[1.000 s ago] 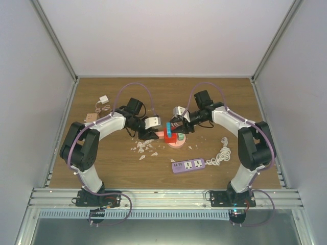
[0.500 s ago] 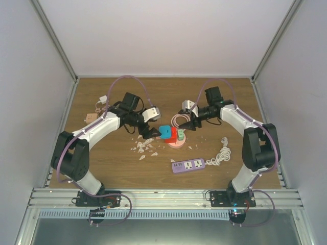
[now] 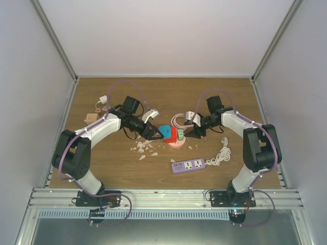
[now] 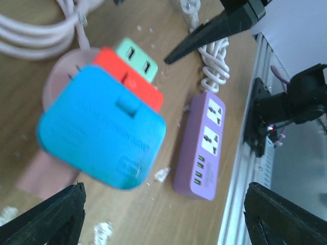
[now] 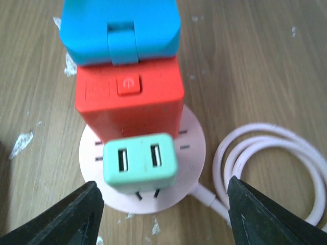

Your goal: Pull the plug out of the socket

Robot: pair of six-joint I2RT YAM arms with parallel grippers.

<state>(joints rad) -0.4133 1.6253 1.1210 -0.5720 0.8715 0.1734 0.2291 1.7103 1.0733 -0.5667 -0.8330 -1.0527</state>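
A round pink socket [image 3: 176, 144] [image 5: 196, 148] carries a red cube [image 3: 171, 136] [image 5: 127, 99]. A blue plug [image 3: 164, 132] [image 4: 99, 132] leans on the cube's left side. A green USB plug [image 3: 180, 134] [image 5: 140, 163] sits on the right side, its two USB ports facing up. My left gripper [image 3: 152, 132] [image 4: 163, 204] is open just left of the blue plug, holding nothing. My right gripper [image 3: 190, 133] [image 5: 162, 204] is open just short of the green plug, holding nothing.
A purple power strip [image 3: 188, 165] [image 4: 202, 148] lies near the front with a white coiled cord [image 3: 220, 153]. The socket's pink cable [image 3: 177, 120] [image 5: 265, 163] loops behind it. White crumbs [image 3: 143, 148] are scattered to the left. A white charger [image 3: 103, 99] lies at the back left.
Both grippers have opened and let go of the socket stack, drew back, then came close again. The blue plug now leans to the left of the red cube.
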